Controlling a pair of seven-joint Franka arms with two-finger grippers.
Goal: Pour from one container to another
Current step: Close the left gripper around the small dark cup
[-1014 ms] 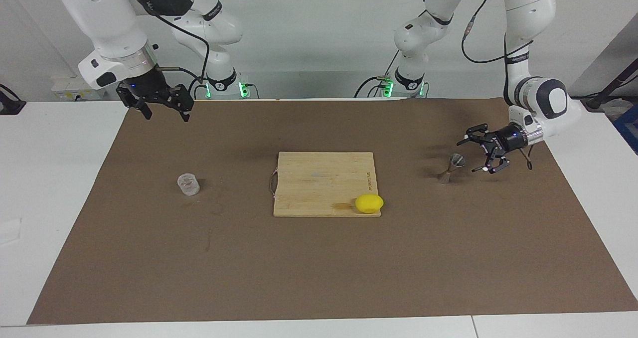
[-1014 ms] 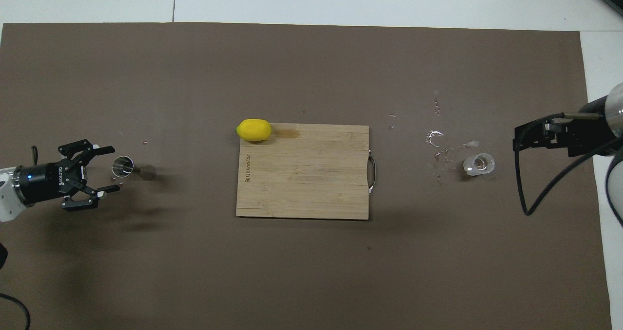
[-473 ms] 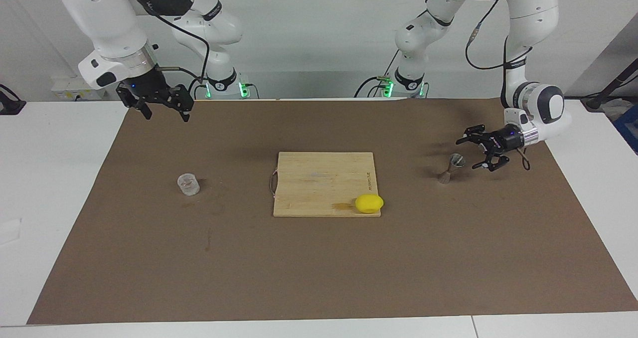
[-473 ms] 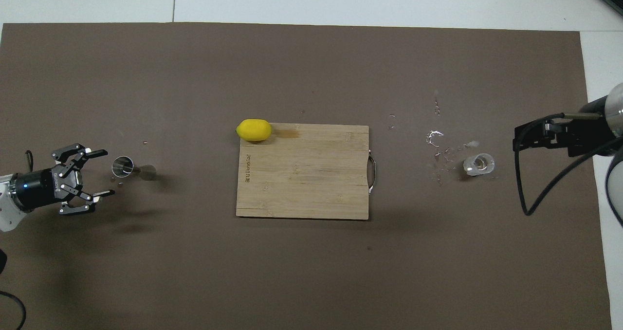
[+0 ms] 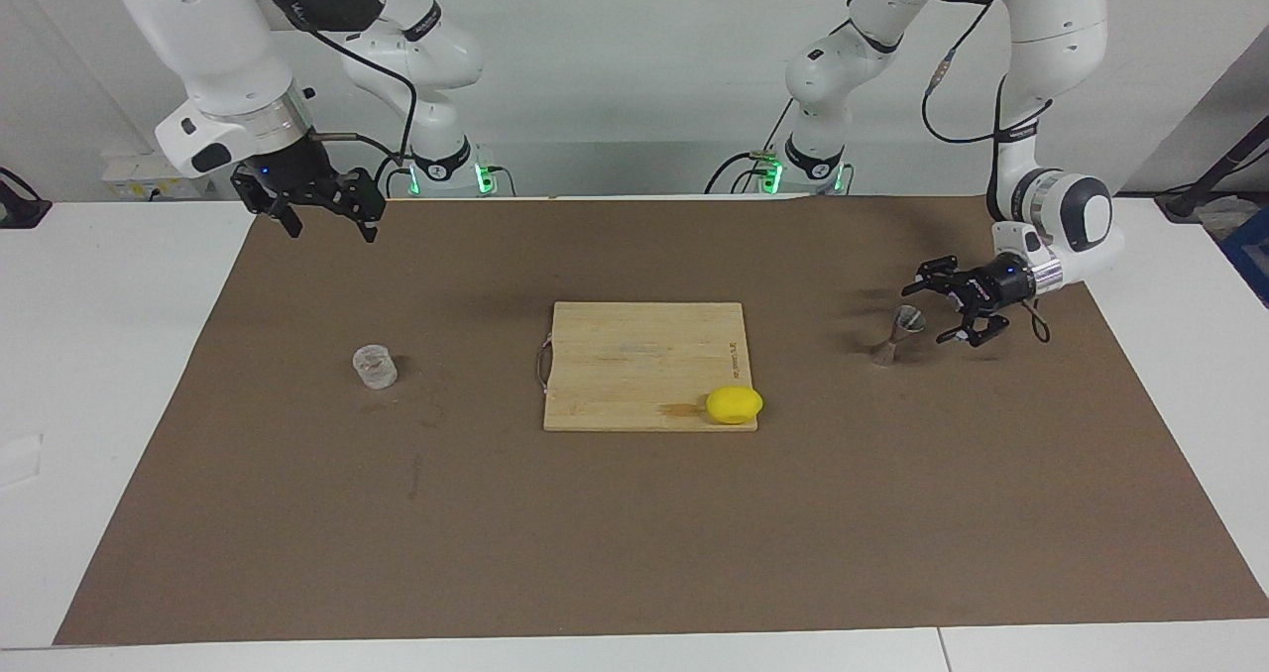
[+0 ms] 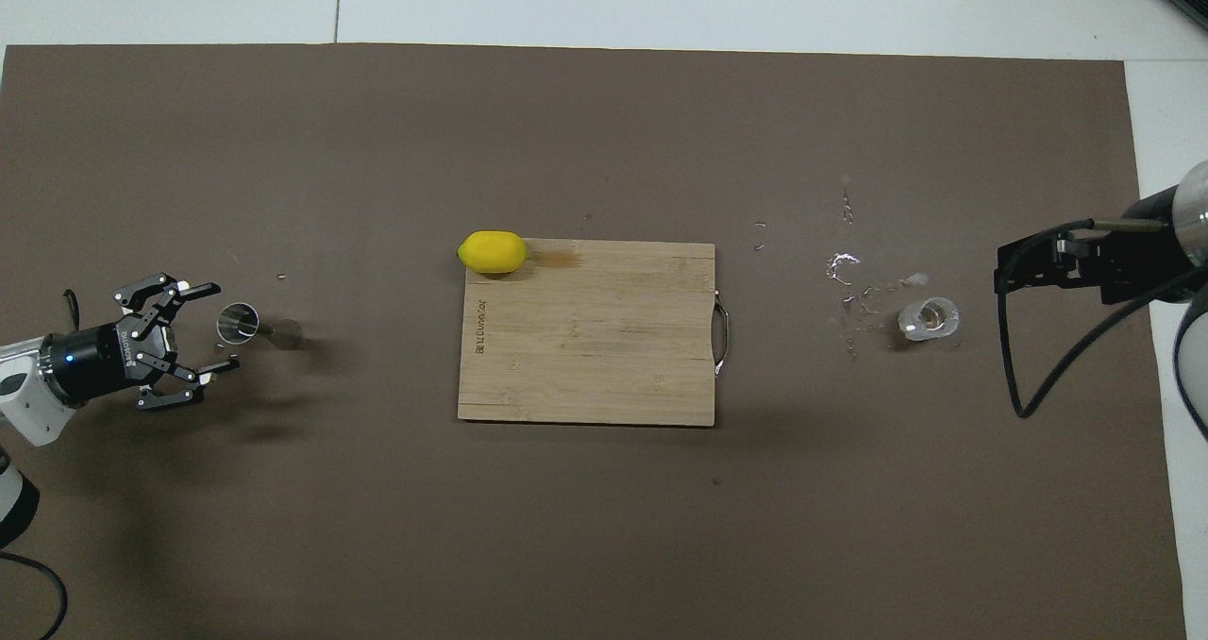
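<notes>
The clear cup (image 5: 375,367) stands on the brown mat toward the right arm's end; it also shows in the overhead view (image 6: 929,319). The grey metal jigger (image 5: 897,335) stands upright toward the left arm's end and also shows from above (image 6: 250,326). My left gripper (image 5: 934,312) is open and low, just beside the jigger's top on the left arm's side, not touching it; from above (image 6: 220,327) its fingers flank the rim's edge. My right gripper (image 5: 333,233) is open and empty, raised over the right arm's end of the mat. In the overhead view (image 6: 1015,267) it lies beside the cup.
A wooden cutting board (image 5: 634,355) lies mid-mat, also seen from above (image 6: 585,357). A yellow lemon (image 5: 735,404) rests at its corner, farther from the robots, also seen from above (image 6: 492,252). Spilled droplets (image 6: 845,267) lie on the mat (image 6: 604,527) by the cup.
My left gripper drew back slightly from the jigger, then came close again, its wrist sinking lower. It stays open. The right arm, cup and jigger have not moved.
</notes>
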